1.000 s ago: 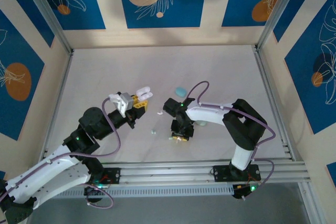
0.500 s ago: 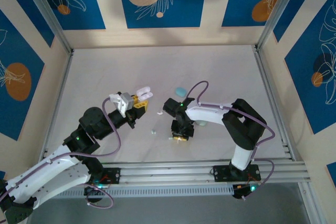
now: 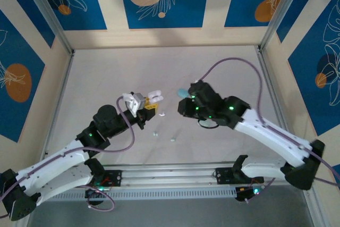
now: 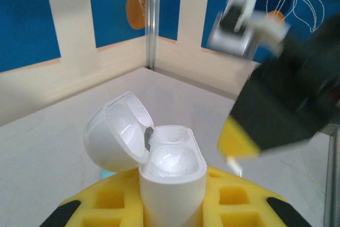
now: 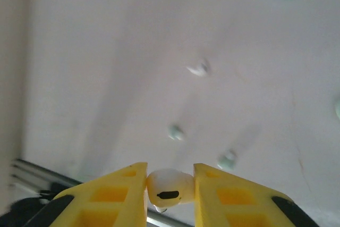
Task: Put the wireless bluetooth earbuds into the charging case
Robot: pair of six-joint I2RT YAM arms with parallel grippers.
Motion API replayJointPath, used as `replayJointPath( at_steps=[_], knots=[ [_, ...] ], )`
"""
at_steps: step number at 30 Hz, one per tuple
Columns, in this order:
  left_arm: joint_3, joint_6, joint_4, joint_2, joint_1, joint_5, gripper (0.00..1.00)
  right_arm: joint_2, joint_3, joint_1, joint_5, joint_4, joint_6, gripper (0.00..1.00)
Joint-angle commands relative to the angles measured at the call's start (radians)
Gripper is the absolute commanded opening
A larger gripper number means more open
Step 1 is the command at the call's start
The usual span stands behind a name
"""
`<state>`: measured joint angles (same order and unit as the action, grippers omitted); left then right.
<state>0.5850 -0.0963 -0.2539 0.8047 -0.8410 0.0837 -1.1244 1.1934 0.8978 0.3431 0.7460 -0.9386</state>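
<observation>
Now the step in hand is carrying one earbud to the case. The right gripper point(image 5: 170, 176) pinches a white earbud point(image 5: 169, 191) between its yellow fingers, up off the table point(image 5: 106, 51) and near the open white charging case point(image 4: 171, 166). The left gripper point(image 3: 147, 104) clamps that case upright, lid flipped back, its wells apparently empty. Other earbuds point(image 5: 175, 132) lie loose below. Next, I judge, the bud needs lining up over one well and lowering gently; a skewed entry could jam.
</observation>
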Motion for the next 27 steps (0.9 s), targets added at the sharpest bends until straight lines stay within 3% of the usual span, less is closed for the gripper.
replayJointPath(
  at_steps=[1,13,27],
  knots=[
    [-0.005,-0.043,-0.141,0.041,-0.006,0.058,0.20,0.045,0.055,0.021,0.061,-0.076,0.109,0.26],
    [0.010,-0.092,-0.305,0.159,-0.006,0.119,0.19,0.032,0.080,0.141,0.118,-0.344,0.223,0.26],
    [0.020,-0.099,-0.317,0.146,-0.006,0.112,0.19,-0.016,0.056,0.150,0.143,-0.346,0.233,0.26]
  ],
)
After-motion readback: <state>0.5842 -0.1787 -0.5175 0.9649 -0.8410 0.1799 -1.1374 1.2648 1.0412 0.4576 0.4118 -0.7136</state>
